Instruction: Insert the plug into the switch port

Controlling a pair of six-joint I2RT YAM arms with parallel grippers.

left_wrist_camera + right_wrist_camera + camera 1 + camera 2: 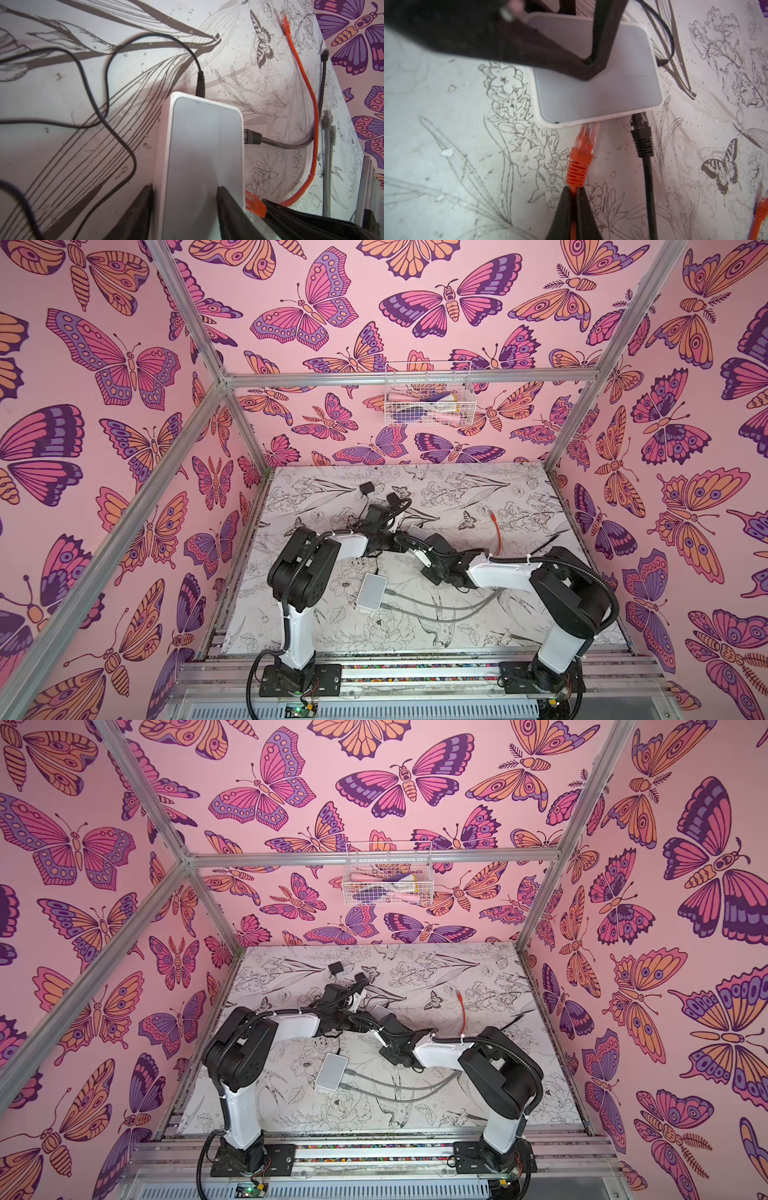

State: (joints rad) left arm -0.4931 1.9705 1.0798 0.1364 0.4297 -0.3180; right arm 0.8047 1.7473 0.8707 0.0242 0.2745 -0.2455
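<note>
A white switch (205,145) lies on the flower-printed table and is also seen in the right wrist view (602,95). My left gripper (185,187) is part open at the switch, with one finger (145,207) against its side and the other on its top face. My right gripper (576,188) is shut on the orange cable just behind the orange plug (581,153). The plug's clear tip meets the switch's port side; how deep it sits cannot be told. In both top views the arms hide most of the switch (417,532) (378,1011).
A black plug (641,133) sits in the neighbouring port. A thin black power lead (200,83) enters the switch's end. A second white switch (371,591) with two grey cables lies nearer the front. The orange cable (496,531) trails right. A wire basket (430,404) hangs on the back wall.
</note>
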